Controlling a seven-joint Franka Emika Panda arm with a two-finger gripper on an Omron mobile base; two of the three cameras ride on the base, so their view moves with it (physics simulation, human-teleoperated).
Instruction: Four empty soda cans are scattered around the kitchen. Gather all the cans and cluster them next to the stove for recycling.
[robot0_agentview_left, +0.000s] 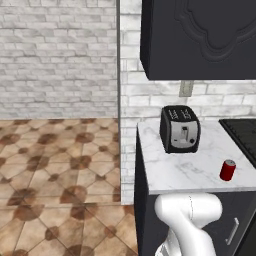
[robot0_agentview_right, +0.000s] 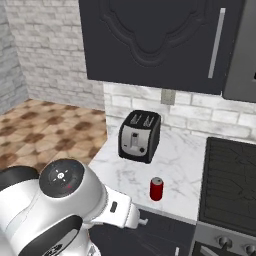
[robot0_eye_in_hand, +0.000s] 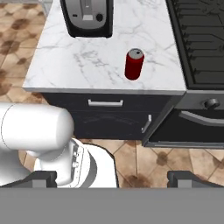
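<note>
Fingers (robot0_eye_in_hand: 41, 178) spreading wide, gripper (robot0_eye_in_hand: 114, 178) hovering over tiled floor; can (robot0_eye_in_hand: 134, 64) standing on marble counter (robot0_eye_in_hand: 78, 65) beside stove (robot0_eye_in_hand: 199, 39), well apart.

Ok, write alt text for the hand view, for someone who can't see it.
A red soda can stands upright on a white marble counter, near its front edge, between a black toaster at the back and the stove on the right. Below the counter are dark cabinet fronts and a brown tiled floor.

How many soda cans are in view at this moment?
1. The soda can stands upright on the marble counter, between the toaster and the stove, near the front edge. Others may lie outside these views.
</note>
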